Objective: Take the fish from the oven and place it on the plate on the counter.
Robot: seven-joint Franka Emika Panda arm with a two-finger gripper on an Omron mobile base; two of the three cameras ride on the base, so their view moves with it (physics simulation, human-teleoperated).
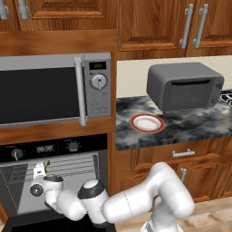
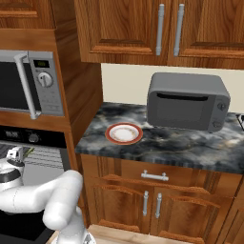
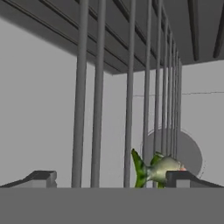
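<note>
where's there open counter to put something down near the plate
Bare counter lies in front of the toaster oven, between the plate and the counter's right end, along the front edge. A narrower strip runs behind the plate toward the wall. The back right is crowded by the toaster oven.

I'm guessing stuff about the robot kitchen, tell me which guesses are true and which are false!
1. The fish is already on the plate. False: it lies on the wire rack inside the oven.
2. The gripper is open. True.
3. The plate is empty. True.
4. The plate sits inside the toaster oven. False: it sits on the counter, in front of it.
5. The gripper squeezes the fish. False: the jaws stand apart, fish near one fingertip.
</note>
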